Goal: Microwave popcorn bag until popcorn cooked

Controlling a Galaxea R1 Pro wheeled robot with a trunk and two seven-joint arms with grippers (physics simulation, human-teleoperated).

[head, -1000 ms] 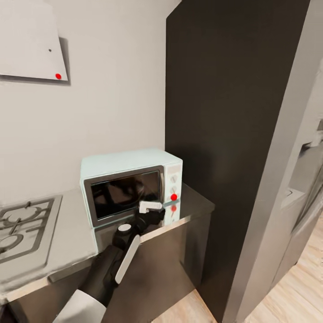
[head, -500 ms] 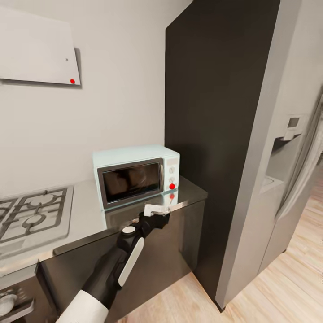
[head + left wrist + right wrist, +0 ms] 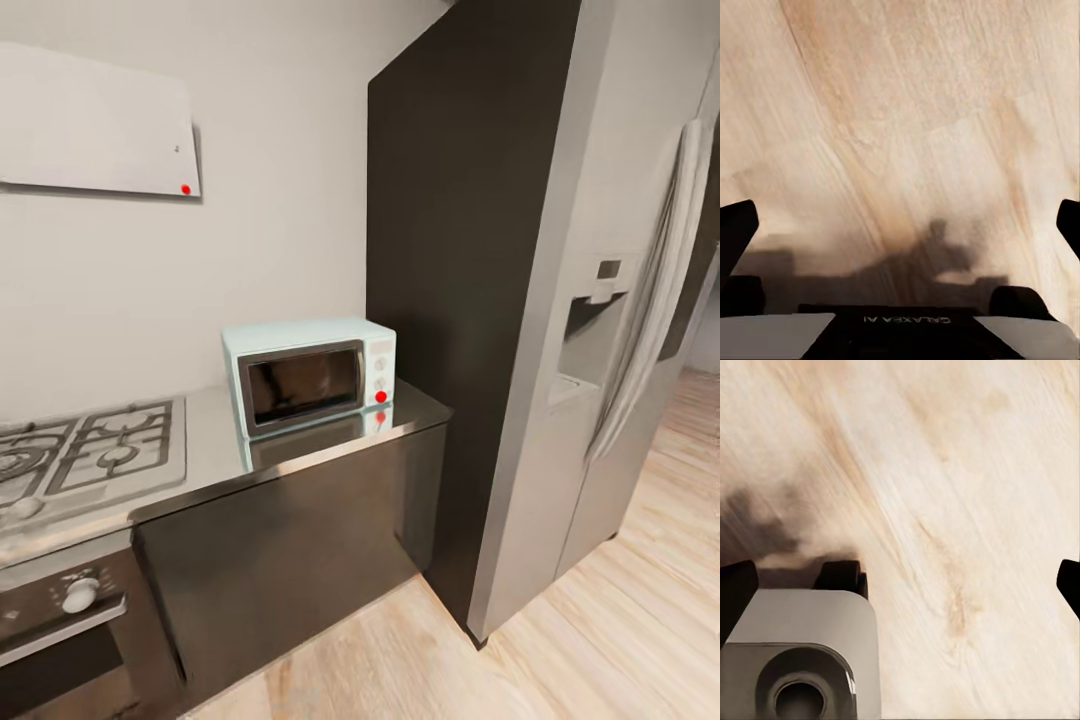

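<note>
Hob burners sit at the worktop's left end; the microwave stands shut at its right end, beside the dark cabinet. Left fingers and right fingers are spread wide, empty, over wooden floor.

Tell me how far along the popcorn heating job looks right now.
Done: the microwave door is shut and its red light is on, though whether the bag is inside cannot be told through the dark glass. In hand: nothing; the left gripper and right gripper are open, facing wooden floor. Left: confirming the popcorn has cooked.
</note>
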